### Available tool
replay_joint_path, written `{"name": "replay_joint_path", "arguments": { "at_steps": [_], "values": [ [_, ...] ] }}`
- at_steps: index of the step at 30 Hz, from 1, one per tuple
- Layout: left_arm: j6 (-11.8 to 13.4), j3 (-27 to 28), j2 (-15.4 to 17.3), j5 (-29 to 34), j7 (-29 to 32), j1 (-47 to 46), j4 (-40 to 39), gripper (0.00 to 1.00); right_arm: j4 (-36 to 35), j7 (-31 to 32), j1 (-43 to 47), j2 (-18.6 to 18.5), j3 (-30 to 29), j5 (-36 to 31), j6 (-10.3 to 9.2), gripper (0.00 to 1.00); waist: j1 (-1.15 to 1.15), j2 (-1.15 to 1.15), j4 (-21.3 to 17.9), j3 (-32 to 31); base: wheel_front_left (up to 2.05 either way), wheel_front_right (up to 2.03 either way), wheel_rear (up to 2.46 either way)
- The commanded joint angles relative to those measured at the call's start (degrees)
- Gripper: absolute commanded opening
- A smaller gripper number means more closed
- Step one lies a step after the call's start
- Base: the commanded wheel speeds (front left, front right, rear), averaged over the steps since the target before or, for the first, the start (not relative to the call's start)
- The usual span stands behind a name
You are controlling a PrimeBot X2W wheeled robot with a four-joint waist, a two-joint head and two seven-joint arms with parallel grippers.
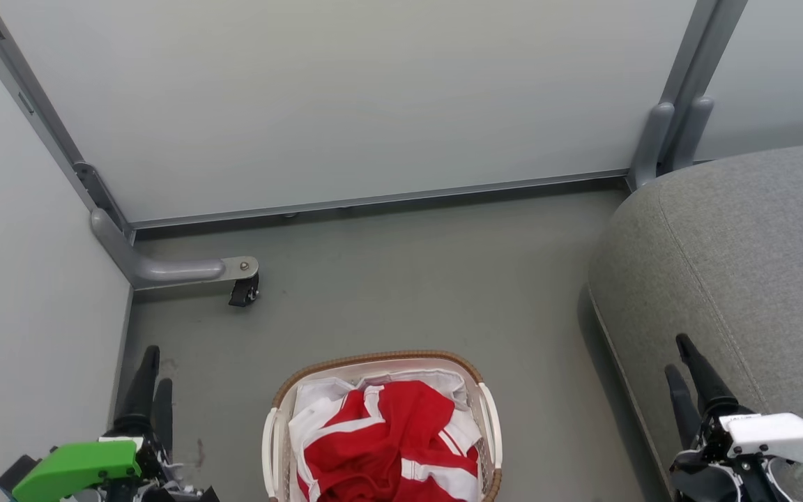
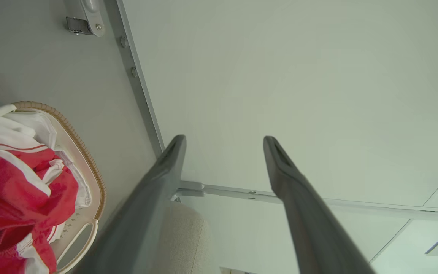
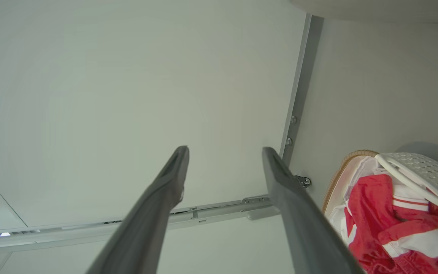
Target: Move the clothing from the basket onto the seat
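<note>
Bright red, white-striped fabric clothing (image 1: pixel 387 439) lies heaped inside the oval white plastic basket with a brown woven rim (image 1: pixel 373 358); 0 garments moved. The grey woven upholstered seat (image 1: pixel 757 258), right of the basket, looks bare where visible. The left pincer (image 1: pixel 159 366) and right pincer (image 1: pixel 676 353) flank the basket, fingers apart, holding nothing. The whole transfer is left.

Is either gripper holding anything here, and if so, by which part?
Nothing is held. The left gripper and right gripper stand open and empty; the clothing lies in the basket.

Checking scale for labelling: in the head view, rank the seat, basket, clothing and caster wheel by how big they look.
seat
basket
clothing
caster wheel
The seat and basket run off frame, so only their visible parts count.
</note>
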Motion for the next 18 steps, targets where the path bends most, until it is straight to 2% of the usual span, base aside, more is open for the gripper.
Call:
{"name": "replay_joint_path", "arguments": {
  "at_steps": [1,9,18],
  "values": [
    [-0.02,-0.42,0.05,0.19,-0.41,-0.27,-0.57,1.0,-0.48,-0.41,-0.25,-0.18,0.19,-0.34,0.01,1.0,0.0,0.0,0.0,0.0,0.0,0.0,0.0],
    [-0.06,-2.9,0.13,2.11,-2.78,0.28,-1.29,1.0,-0.7,-2.78,0.11,-0.31,0.42,-3.75,0.01,1.0,0.0,0.0,0.03,-0.03,0.0,0.0,0.0],
    [-0.1,-4.82,0.21,6.53,-5.15,0.66,-3.12,1.0,-1.82,-5.16,-0.03,-0.45,-0.19,-11.69,0.01,1.0,0.0,0.0,0.09,-0.08,0.0,0.0,0.0]
  ]
}}
